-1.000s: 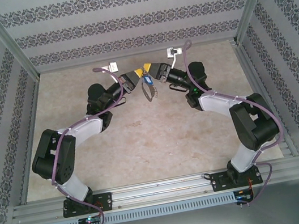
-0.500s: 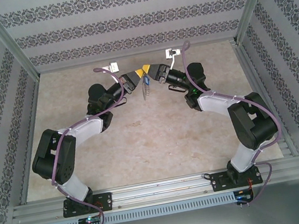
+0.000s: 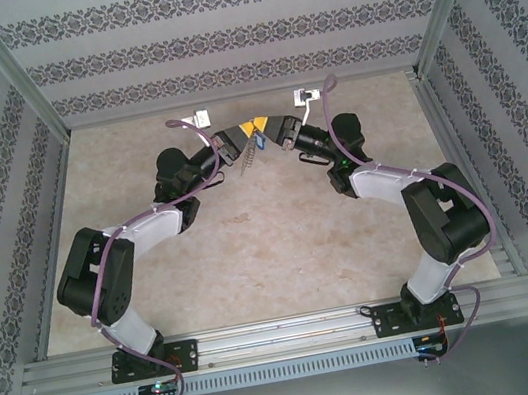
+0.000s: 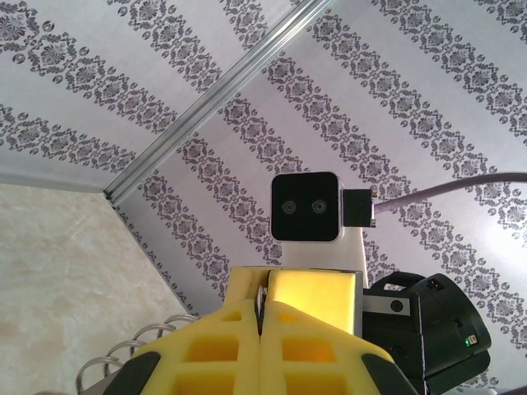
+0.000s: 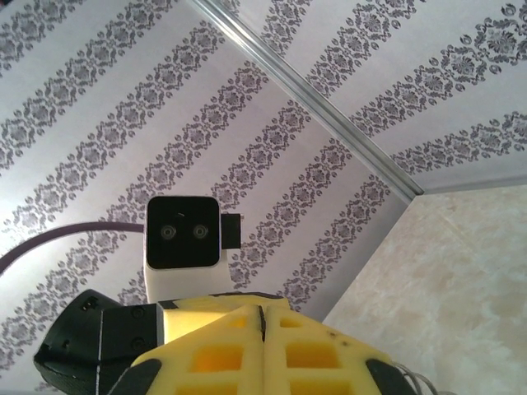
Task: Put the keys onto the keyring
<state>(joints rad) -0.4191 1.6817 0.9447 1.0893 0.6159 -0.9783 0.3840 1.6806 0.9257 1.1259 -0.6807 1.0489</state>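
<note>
Both hands meet tip to tip over the far part of the desk [image 3: 253, 250]. The left hand [image 3: 248, 129] is pressed together on a sliver of grey metal, seemingly the keyring [image 3: 249, 156], whose loop and chain dangle beneath it. The right hand [image 3: 271, 127] is pressed shut too, with the blue-tagged keys [image 3: 260, 140] just beside its tip; whether it pinches them I cannot tell. To thread well, hold the loop steady and ease the key's hole onto the gate slowly, without tugging
</note>
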